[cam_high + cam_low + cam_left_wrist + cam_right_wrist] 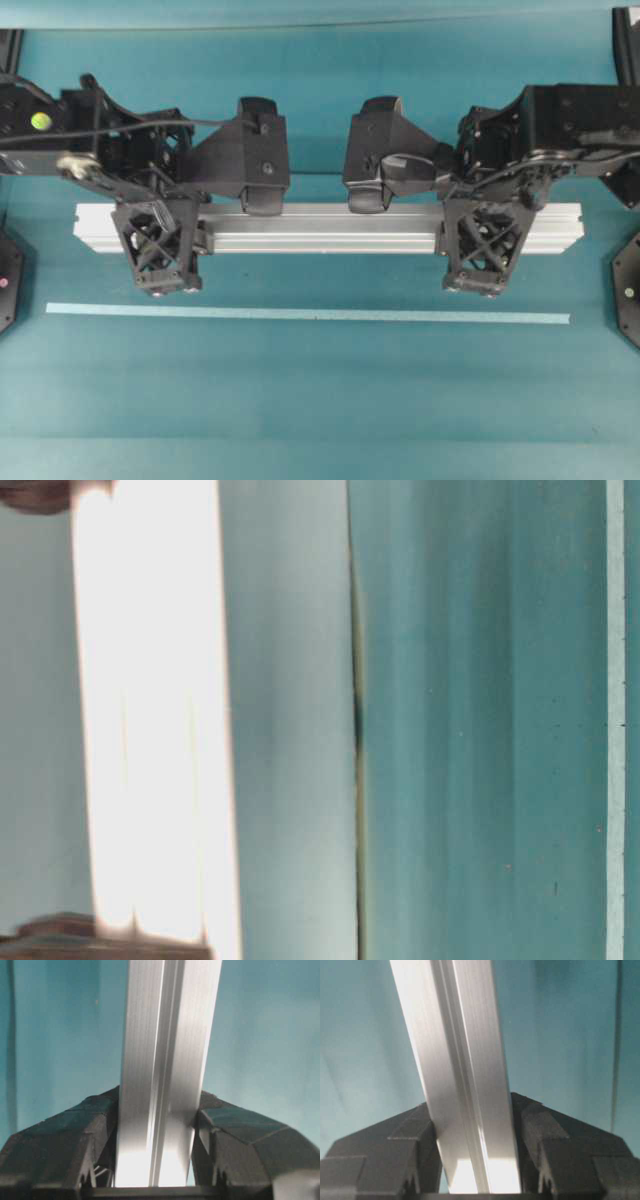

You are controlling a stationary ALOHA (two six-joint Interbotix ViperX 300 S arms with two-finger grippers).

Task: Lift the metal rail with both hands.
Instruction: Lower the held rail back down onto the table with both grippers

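Observation:
The metal rail [320, 228] is a long silver grooved bar lying crosswise over the teal table, level from left to right. My left gripper [165, 240] is shut on the rail near its left end, one finger on each long side. My right gripper [483, 240] is shut on it near the right end in the same way. In the left wrist view the rail [165, 1060] runs up between the black fingers [75, 1145]. The right wrist view shows the rail [455, 1060] pinched likewise. How high the rail stands above the table I cannot tell.
A thin pale tape strip [300, 314] lies on the teal table [320, 400], parallel to the rail and nearer the front. Black arm bases stand at the left edge [8, 280] and right edge [628, 290]. The table-level view shows a bright blurred band [150, 720].

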